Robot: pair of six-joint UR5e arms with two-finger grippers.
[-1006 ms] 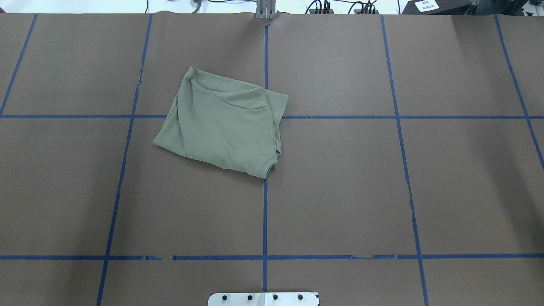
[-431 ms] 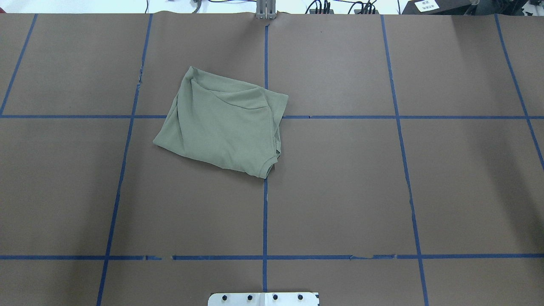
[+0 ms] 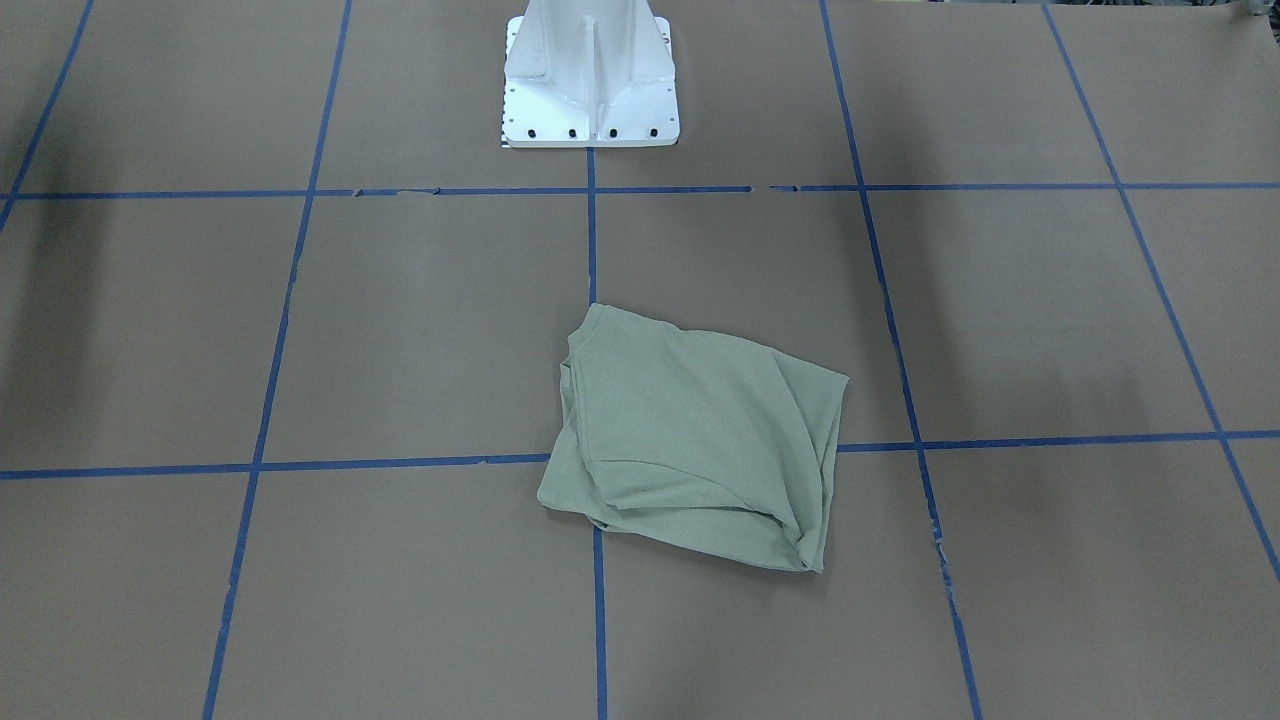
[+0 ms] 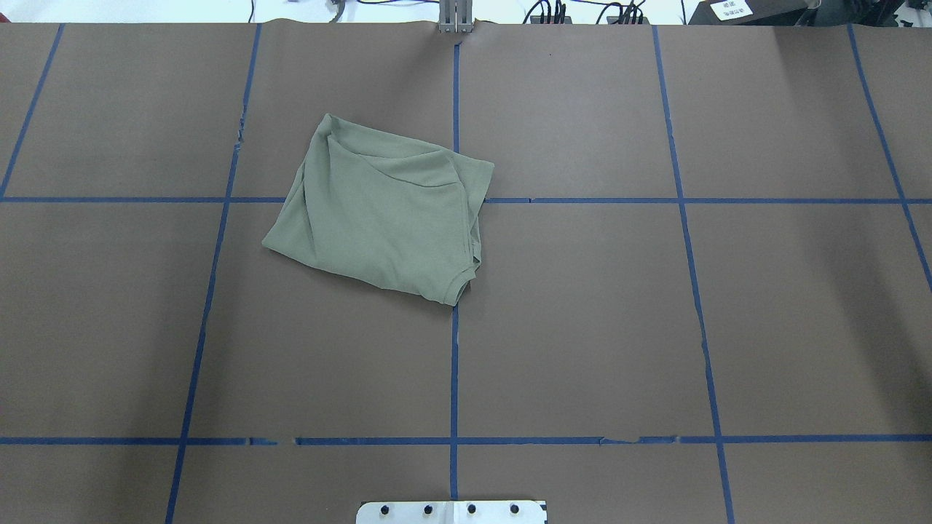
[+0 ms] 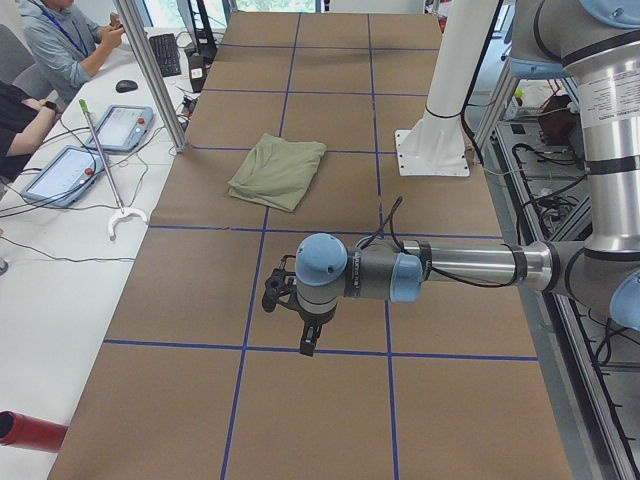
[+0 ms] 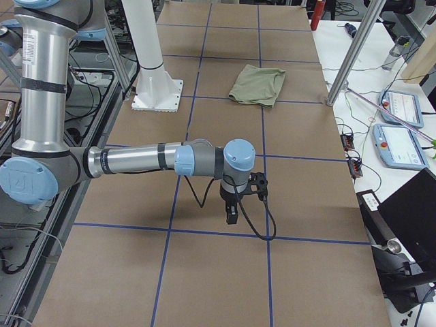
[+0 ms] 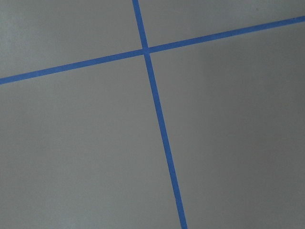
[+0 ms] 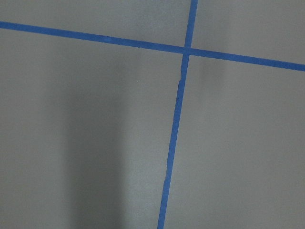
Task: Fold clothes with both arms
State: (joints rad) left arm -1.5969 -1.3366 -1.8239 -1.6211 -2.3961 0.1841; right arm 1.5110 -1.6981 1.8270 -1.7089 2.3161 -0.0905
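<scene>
Folding judged complete: pale sage-green knit shirt lies compact; black left gripper and black right gripper hang well apart from it, spread or pressed together cannot be told; next move likely only parking.

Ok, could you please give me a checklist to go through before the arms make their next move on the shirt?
1. Shirt lying folded on the table: ok.
2. Fold edges aligned: not ok; lower layers peek out along the side by the centre tape line.
3. Left gripper clear of the shirt: ok, it is over bare paper.
4. Right gripper clear of the shirt: ok, it is over bare paper at the other end.
5. Grippers open: cannot tell; they show only in the side views.
6. Operators off the table: ok, they are at the side desk.
</scene>
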